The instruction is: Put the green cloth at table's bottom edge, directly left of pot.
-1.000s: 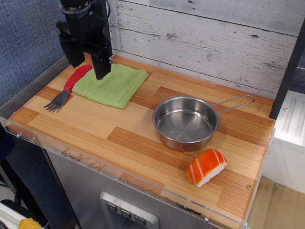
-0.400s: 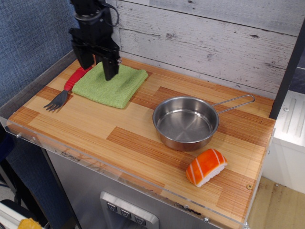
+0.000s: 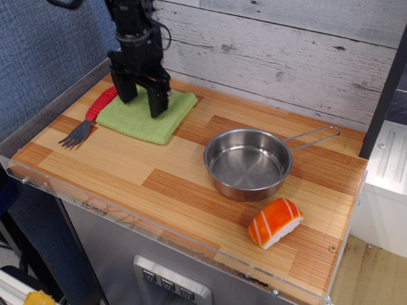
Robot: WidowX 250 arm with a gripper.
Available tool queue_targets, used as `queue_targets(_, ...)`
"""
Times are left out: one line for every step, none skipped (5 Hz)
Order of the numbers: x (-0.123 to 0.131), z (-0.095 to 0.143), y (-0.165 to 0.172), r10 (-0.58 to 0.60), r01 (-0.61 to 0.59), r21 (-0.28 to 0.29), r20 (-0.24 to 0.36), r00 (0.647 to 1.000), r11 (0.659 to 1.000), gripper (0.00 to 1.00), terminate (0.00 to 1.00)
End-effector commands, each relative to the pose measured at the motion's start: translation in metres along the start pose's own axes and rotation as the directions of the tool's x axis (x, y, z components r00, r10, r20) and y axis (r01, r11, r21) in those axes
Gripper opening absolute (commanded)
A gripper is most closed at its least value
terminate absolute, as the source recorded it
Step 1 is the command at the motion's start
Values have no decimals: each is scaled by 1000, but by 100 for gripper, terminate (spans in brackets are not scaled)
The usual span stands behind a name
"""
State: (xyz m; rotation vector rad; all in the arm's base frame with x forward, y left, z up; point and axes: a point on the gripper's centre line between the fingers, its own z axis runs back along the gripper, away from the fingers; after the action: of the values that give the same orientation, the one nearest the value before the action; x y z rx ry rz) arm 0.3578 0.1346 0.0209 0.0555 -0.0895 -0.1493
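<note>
My gripper [image 3: 141,103] stands with jaws wide over the green cloth [image 3: 147,114], far-left on the table [image 3: 159,171], beside the red-handled fork [image 3: 89,118]. A shallow pinch might lift one fold only, dragging it into the pot [image 3: 248,164].

The arm is matte black all over, a blocky wrist housing narrowing into the gripper [image 3: 141,101] with two thick, squared-off black fingers [image 3: 158,103], and a thin black cable looping out beside the housing just above them
</note>
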Motion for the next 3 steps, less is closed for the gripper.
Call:
queue_targets(-4, -1, -12, -7, 7, -7, 19, 1000, 1000, 100, 0)
queue_targets(-12, -6, -25, -11, 11, -22, 6, 1000, 1000, 100, 0)
queue_targets(-23, -5, -38, -18, 18, -33, 1, 1000, 999, 100, 0)
